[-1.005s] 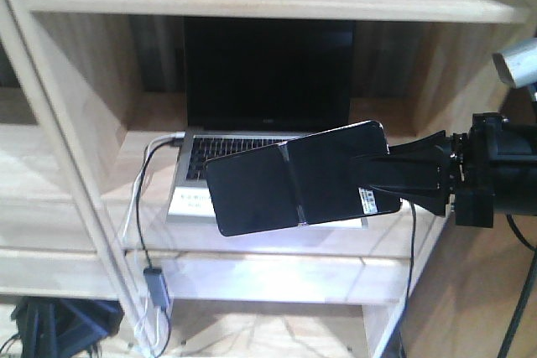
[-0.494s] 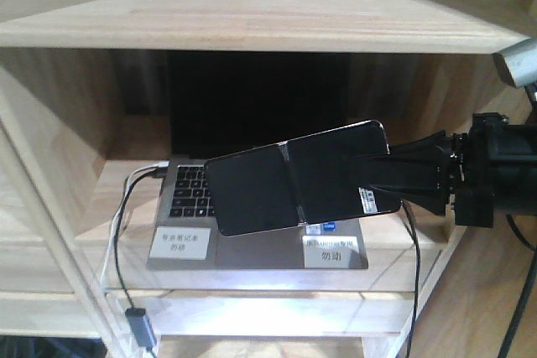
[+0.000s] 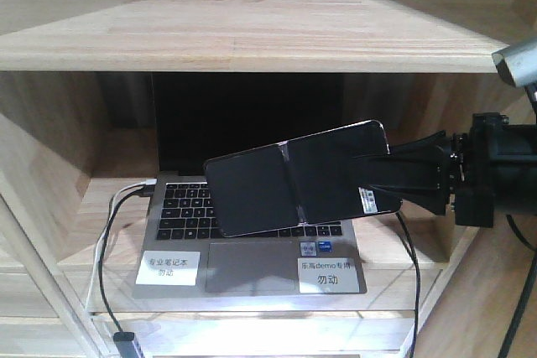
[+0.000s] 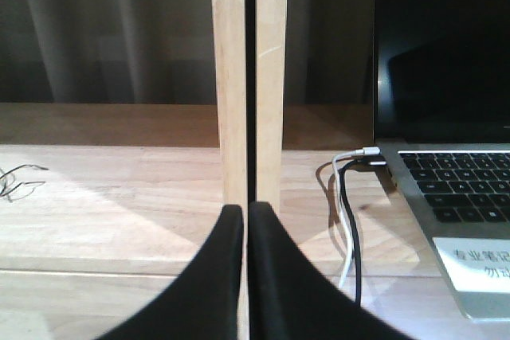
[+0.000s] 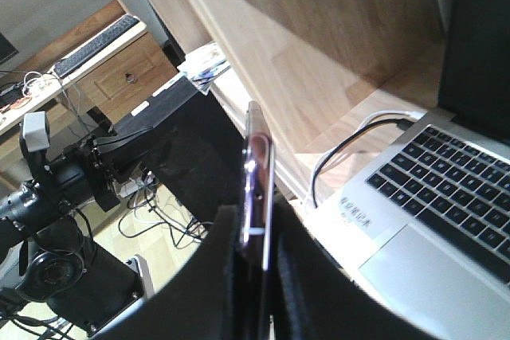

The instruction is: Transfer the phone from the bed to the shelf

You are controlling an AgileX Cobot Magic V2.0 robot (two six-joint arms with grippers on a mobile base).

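Black phone (image 3: 268,186) sat centre-frame, pinched by its sticker end in the right gripper (image 3: 369,178), over the open laptop (image 3: 252,267) on the shelf (image 3: 252,31); shallow end grip could let it pivot or drop onto the keyboard (image 3: 185,211); left gripper (image 4: 245,220) jaws were closed, empty.

Thin glossy blk phone (image 3: 298,178), crease across middle, white barcode sticker nr right end, pinkish edge in wrist view. In the air, left end lower, sticker end clamped betw. right gripper (image 3: 373,180) fingers (image 3: 415,157), in front of shelf (image 3: 252,31) compartment. Shelf: pale natural wood, thick planks, side walls.
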